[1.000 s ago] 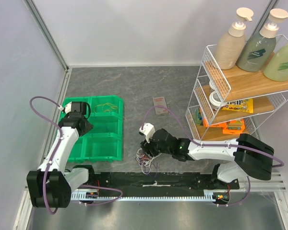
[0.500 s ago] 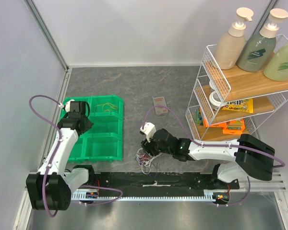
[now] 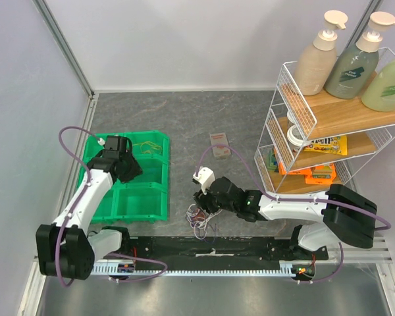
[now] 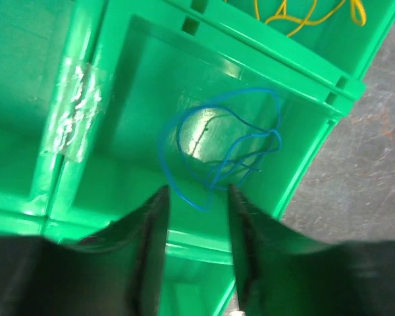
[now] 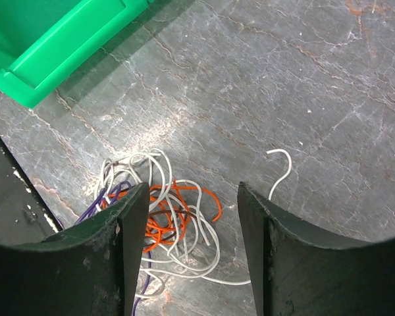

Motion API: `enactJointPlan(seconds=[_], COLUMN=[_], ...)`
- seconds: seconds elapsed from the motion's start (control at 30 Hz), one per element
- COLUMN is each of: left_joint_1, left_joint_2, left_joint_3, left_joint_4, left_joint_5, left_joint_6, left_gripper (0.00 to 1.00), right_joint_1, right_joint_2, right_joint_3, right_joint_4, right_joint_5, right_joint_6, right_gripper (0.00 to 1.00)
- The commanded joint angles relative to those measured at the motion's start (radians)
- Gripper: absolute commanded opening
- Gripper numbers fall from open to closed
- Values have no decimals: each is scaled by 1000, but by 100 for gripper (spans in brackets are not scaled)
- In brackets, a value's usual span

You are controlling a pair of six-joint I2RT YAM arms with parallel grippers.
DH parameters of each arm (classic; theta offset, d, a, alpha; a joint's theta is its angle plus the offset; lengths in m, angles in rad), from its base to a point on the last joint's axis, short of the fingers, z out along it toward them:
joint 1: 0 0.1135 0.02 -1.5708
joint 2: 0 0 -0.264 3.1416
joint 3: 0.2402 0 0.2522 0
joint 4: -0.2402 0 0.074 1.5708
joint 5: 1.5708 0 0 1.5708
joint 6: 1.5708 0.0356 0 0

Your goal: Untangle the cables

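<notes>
Inspected a grey desk. Noted a laden wire rack standing well to the right of the green tray; judged no part of the job.

Taken as reference throughout: the green tray, six compartments.

Found the left arm reaching over the tray, with the left jaws hanging above its middle row. Seen apart in the wrist view, clamped on nothing. Noted directly below them a blue cable, lying in loose loops on the floor of a compartment along the tray's right side, clear of both jaws. Judged a drop-off point: one cable to a compartment, so as to stop sorted strands knotting again.

Found the right arm stretched in from the right of the tray, with the right jaws poised low over the tangle. Seen apart, straddling the heap, gripping nothing. Judged held wide and close in readiness to single out one strand.

Located the tangle on bare desk just right of the tray's near right corner. Made out white cable, orange cable and purple cable interlaced; black not confirmed. Noted one white end trailing free on the side away from the tray; judged the easiest strand to draw clear.

Noted a yellow cable alone in the compartment next to the blue one, at the tray's far right corner; judged parked there for the same reason.
</notes>
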Motion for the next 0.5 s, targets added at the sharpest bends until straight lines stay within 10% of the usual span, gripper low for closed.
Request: enactJointPlan(seconds=[0.0, 0.13, 0.3, 0.47], left_joint_1=[0, 0, -31, -377], left_joint_2=[-125, -224, -259, -227], left_joint_3=[44, 45, -31, -109], left_joint_4=[-17, -7, 195, 416], left_joint_5=[-64, 35, 630, 631], left_joint_6=[-1, 52, 118, 48], left_gripper=[56, 60, 58, 57], right_joint_1=[1, 0, 1, 1], right_joint_2=[-35, -23, -32, -78], right_joint_3=[5, 20, 25, -9], right_joint_4=[1, -32, -58, -66], right_joint_5=[47, 79, 72, 64], right_joint_6=[19, 16, 3, -1], right_gripper=[64, 65, 70, 70])
